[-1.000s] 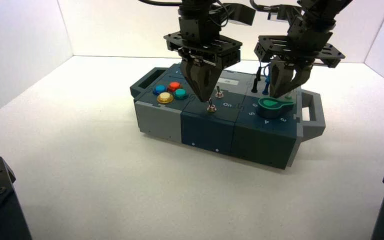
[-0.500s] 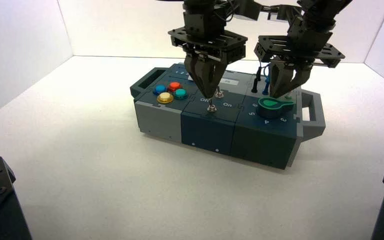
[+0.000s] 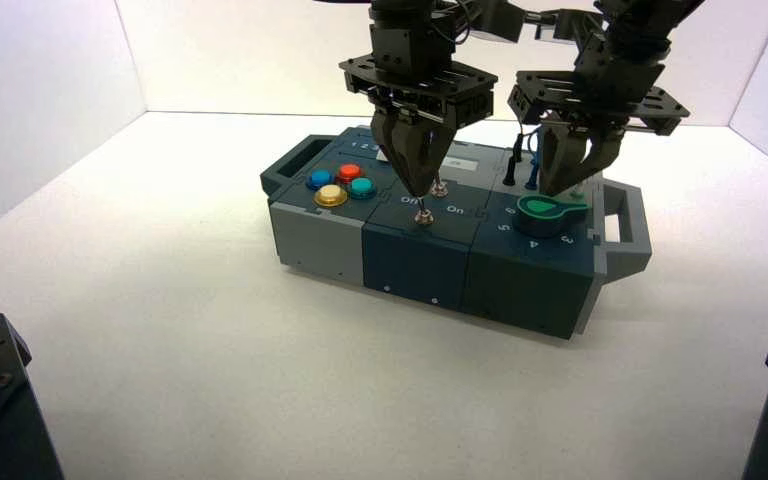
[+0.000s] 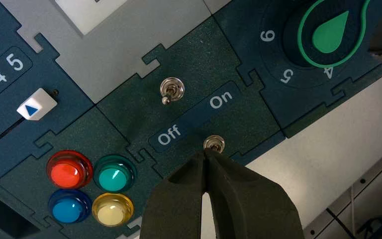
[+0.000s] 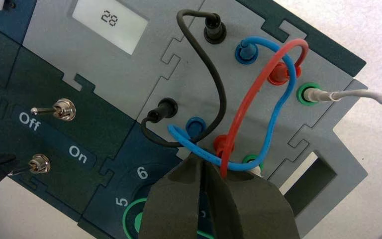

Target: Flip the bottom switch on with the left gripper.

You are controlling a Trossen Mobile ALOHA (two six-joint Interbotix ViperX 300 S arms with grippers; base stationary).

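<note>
Two closed fingers of your left hand point(image 4: 210, 155) met at the bottom switch point(image 4: 214, 144), placed Off-side to push it On, while your right hand point(image 3: 567, 187) waited closed.

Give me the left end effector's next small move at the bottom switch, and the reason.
Probably push sideways toward the "On" word. The left end effector, fingers pinched to a point, sits at the bottom switch, whose lever leans to the "Off" word side in the right wrist view. The right end effector hangs by the green knob.
</note>
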